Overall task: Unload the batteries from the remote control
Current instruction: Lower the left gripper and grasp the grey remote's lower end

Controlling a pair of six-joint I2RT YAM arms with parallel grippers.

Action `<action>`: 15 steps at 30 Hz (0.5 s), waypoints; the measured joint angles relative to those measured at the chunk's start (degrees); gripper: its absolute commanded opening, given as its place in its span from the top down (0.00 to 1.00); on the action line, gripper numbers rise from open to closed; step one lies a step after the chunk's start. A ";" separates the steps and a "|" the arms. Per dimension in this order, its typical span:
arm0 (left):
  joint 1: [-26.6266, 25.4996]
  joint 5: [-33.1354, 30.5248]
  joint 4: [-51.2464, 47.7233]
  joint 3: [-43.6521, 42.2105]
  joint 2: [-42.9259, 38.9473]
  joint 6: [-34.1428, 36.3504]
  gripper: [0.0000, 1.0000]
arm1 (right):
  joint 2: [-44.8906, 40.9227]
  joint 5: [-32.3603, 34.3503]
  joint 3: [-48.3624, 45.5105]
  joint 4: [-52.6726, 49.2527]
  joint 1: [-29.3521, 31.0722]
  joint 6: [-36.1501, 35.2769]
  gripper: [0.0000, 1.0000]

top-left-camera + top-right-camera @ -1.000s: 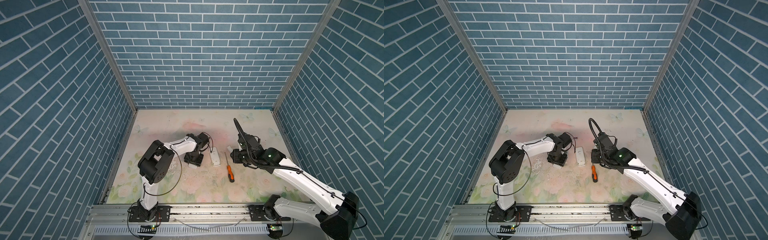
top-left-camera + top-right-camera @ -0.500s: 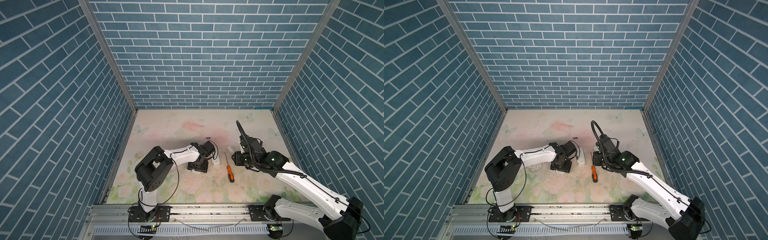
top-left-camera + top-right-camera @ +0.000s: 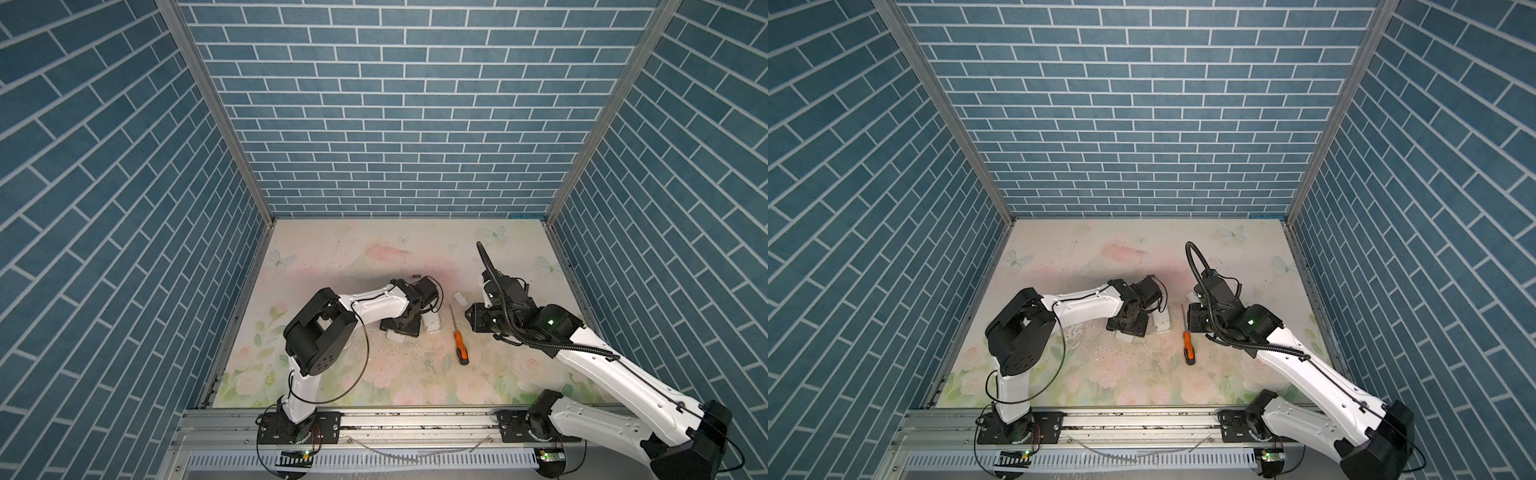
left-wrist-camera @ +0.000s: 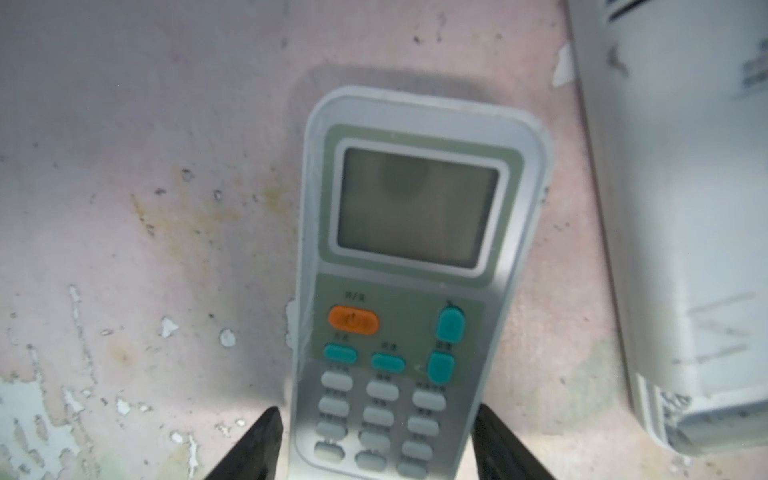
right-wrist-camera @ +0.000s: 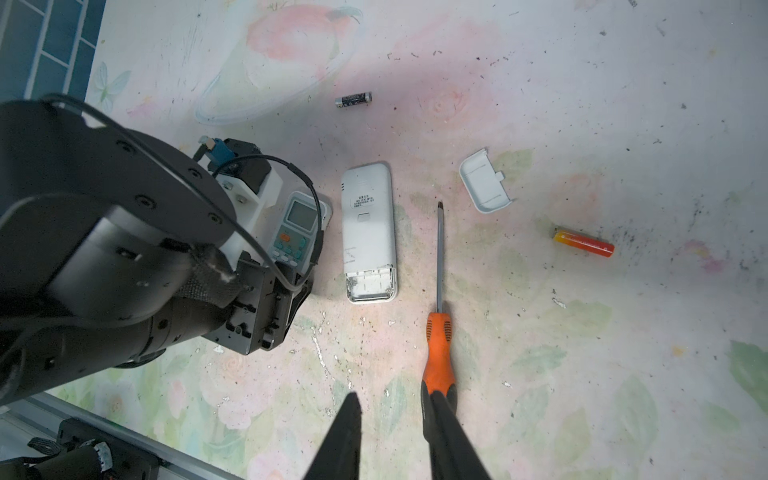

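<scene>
A small remote control (image 4: pixel 415 266) with a grey screen lies buttons up on the mat. My left gripper (image 4: pixel 380 440) stands open astride its button end, a gap on each side. Beside it a second white remote control (image 5: pixel 368 232) lies face down with its battery bay uncovered and empty. One black battery (image 5: pixel 353 99) lies beyond the remotes, and an orange-gold battery (image 5: pixel 582 243) lies far to the side. My right gripper (image 5: pixel 395 415) hovers open and empty above the orange screwdriver (image 5: pixel 439 311). In both top views my left gripper (image 3: pixel 405 328) (image 3: pixel 1129 326) hides the small remote.
A white battery cover (image 5: pixel 484 183) lies between the screwdriver tip and the orange-gold battery. The floral mat (image 3: pixel 374 257) is bounded by blue brick walls on three sides and a metal rail (image 3: pixel 415 419) at the front. My left arm (image 5: pixel 104 249) crowds the small remote.
My left arm has swung right, bringing its gripper up against the face-down remote, then held still. My right arm has drifted slightly right.
</scene>
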 measured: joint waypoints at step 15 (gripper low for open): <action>-0.07 -1.51 2.80 -2.14 -0.90 -0.33 0.52 | -0.42 0.61 -0.13 -1.05 0.00 0.00 0.71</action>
